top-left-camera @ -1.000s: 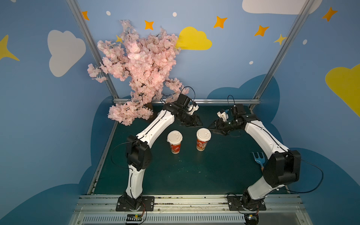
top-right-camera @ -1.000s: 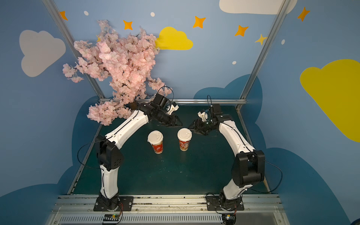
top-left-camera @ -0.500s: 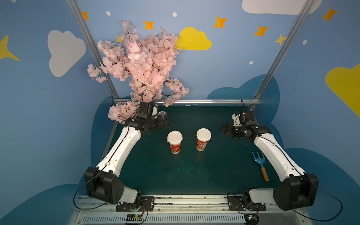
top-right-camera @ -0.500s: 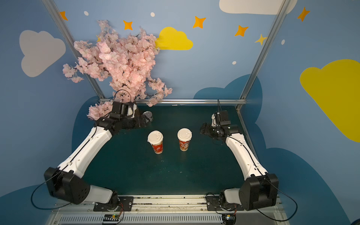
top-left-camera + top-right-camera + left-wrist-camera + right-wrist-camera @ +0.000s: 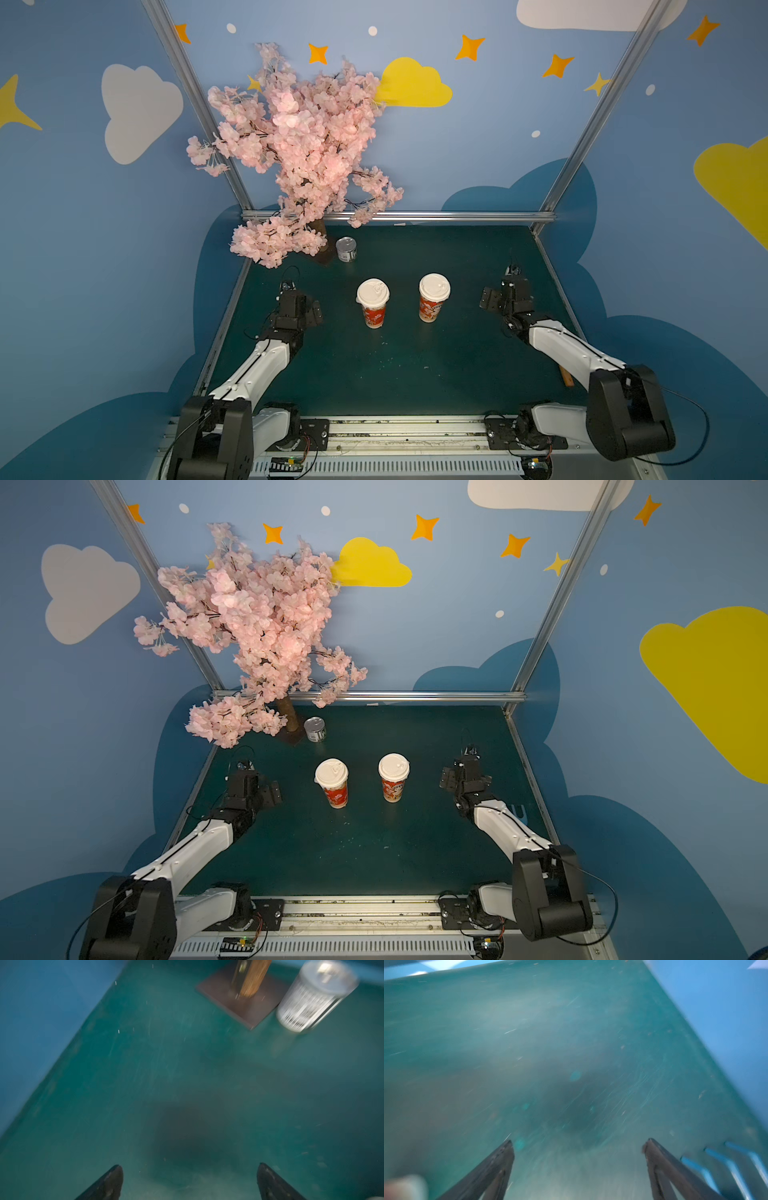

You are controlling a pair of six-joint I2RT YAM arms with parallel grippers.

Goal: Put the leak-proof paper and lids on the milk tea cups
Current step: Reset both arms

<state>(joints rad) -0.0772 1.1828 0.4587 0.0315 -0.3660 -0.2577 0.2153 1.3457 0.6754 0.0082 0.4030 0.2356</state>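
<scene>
Your left pincer (image 5: 190, 1167) hangs over the left side of the green bench (image 5: 415, 365). Its two dark fingers stand wide apart, and the blurred left wrist view shows only bare bench surface between them. It is well apart from the cups.

Behind it, in the far left corner, the pink blossom tree (image 5: 299, 137) rises from a brown square base (image 5: 239, 999). The small silver tin can (image 5: 347, 249) stands upright just beside that base, and both top views show the pair.

At mid-bench you have the two milk tea cups, upright and side by side with a clear gap between them. The left cup (image 5: 375, 318) and the right cup (image 5: 432, 309) each carry a white domed lid, (image 5: 372, 291) and (image 5: 434, 286). You cannot tell from these views whether the leak-proof paper lies under those lids.

Your right pincer (image 5: 579, 1141) hovers over the right side of the bench, well apart from the right cup. Its fingers are also spread wide with nothing held between them.

Just beside that pincer in the right wrist view you see the blue tines of a fork (image 5: 716, 1155) lying on the bench. In a top view its wooden handle end (image 5: 567, 380) pokes out from under the right arm, close to the bench's right edge.
</scene>
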